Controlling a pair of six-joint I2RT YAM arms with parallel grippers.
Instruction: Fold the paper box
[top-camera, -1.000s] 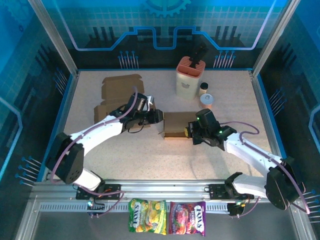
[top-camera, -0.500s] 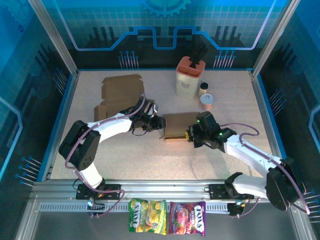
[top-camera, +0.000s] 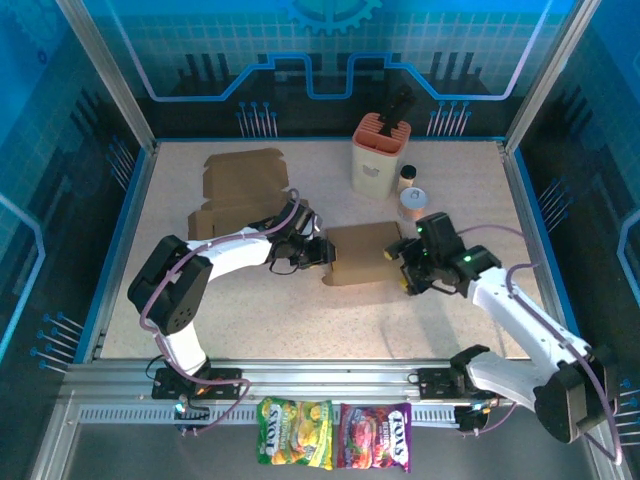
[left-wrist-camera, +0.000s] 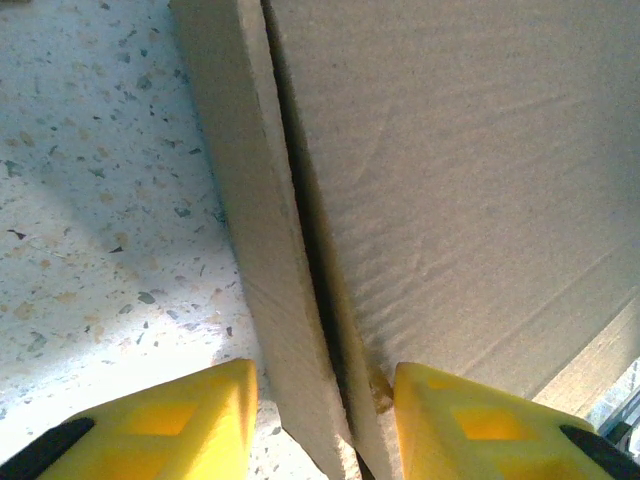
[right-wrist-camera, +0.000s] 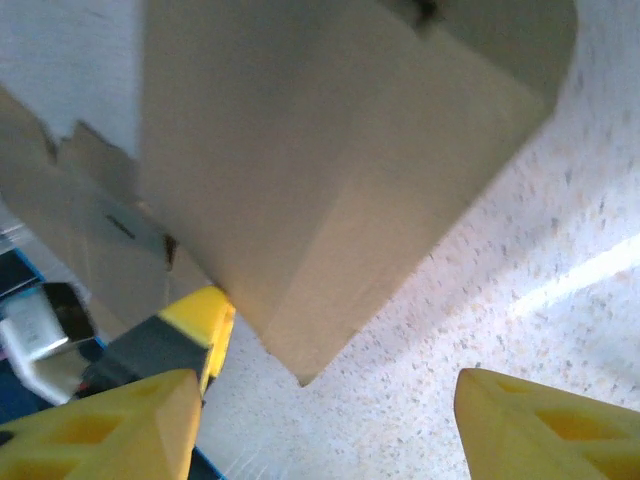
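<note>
Low and right of centre in the top view, the right gripper (top-camera: 408, 270) stands spread wide with nothing between its 2 fingers. Its wrist view shows a box (top-camera: 362, 250) corner hanging just above the gap, apart from both. The box sits mid-frame on the table (top-camera: 300, 320). Its only hold seems to be at its left edge, where the left gripper (top-camera: 322, 252) is half-closed in what looks like a light pinch on 1 wall and the flap (left-wrist-camera: 270, 250) lying against it. The main risk, as I judge it, is that this 1-sided hold lets the box pivot or slide when pressed, and the flap springs back out. A harder squeeze could crease the thin wall. If the right gripper closes blind, it may crush the corner instead of seating a fold. Further up, a can (top-camera: 413, 203) stands near the box's upper right corner, so a shove that way could tip it.
</note>
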